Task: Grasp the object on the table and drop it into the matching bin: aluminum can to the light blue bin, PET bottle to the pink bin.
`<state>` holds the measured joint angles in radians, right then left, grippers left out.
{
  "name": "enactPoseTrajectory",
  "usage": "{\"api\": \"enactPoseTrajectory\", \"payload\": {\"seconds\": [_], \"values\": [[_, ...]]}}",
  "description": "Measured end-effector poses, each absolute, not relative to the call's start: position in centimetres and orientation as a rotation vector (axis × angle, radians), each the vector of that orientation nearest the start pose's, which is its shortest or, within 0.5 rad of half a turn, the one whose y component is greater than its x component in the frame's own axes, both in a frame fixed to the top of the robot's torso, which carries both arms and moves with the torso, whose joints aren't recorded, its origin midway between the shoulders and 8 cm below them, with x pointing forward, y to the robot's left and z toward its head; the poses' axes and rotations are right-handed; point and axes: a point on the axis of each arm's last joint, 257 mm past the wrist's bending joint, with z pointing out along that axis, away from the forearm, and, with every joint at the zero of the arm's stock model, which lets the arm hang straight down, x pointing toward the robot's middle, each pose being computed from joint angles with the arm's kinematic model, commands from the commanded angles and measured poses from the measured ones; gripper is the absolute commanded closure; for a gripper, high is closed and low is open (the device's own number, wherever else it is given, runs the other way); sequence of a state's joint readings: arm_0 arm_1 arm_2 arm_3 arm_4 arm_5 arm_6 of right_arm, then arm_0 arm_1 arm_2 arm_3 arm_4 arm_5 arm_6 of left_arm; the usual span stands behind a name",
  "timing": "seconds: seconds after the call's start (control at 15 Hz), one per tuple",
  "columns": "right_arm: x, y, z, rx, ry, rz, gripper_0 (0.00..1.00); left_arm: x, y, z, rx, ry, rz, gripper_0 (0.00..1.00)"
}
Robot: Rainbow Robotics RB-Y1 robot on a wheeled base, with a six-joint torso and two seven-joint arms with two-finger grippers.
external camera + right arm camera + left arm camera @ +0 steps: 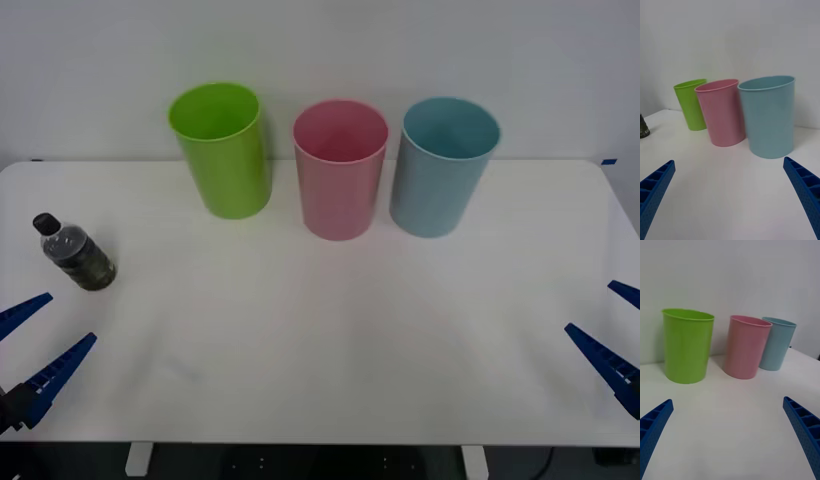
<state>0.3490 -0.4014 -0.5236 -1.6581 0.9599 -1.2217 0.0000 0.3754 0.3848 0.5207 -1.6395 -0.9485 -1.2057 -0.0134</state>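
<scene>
One bottle [78, 257] stands near the counter's [320, 340] left edge, just ahead of the left gripper [32, 341]. Both grippers' jaws are apart, right gripper [612, 335] idle. Likely light, stiff, slippery: grip mid-body.

One of the extras on the tabletop is a lime green bin [220, 150], same tall, slightly tapered cup shape as its neighbours. It stands upright at the far left end of the row, near the back edge, just beside the next one over with a small gap between them, not touching. Its mouth is open and the inside looks plain green, nothing visible in it. From the left wrist view it's the closest and biggest of the three [687, 347]; from the right wrist view it's the farthest [691, 105], partly tucked behind the one next to it. Behind everything there's a plain pale wall [320, 40].
</scene>
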Motion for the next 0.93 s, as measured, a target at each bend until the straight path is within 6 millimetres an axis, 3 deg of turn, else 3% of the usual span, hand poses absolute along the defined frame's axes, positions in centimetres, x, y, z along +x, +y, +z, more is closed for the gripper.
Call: {"api": "enactPoseTrajectory", "payload": {"seconds": [0.4, 0.93], "values": [[34.2, -33.0, -16.9, -0.465, 1.441, 0.567, 0.00, 34.9, 37.1, -19.8, 0.310, 1.522, -0.415, 0.00], [34.2, -33.0, -16.9, -0.465, 1.441, 0.567, 0.00, 36.2, 42.5, -24.3, 0.250, 1.634, -0.189, 0.00]]}}
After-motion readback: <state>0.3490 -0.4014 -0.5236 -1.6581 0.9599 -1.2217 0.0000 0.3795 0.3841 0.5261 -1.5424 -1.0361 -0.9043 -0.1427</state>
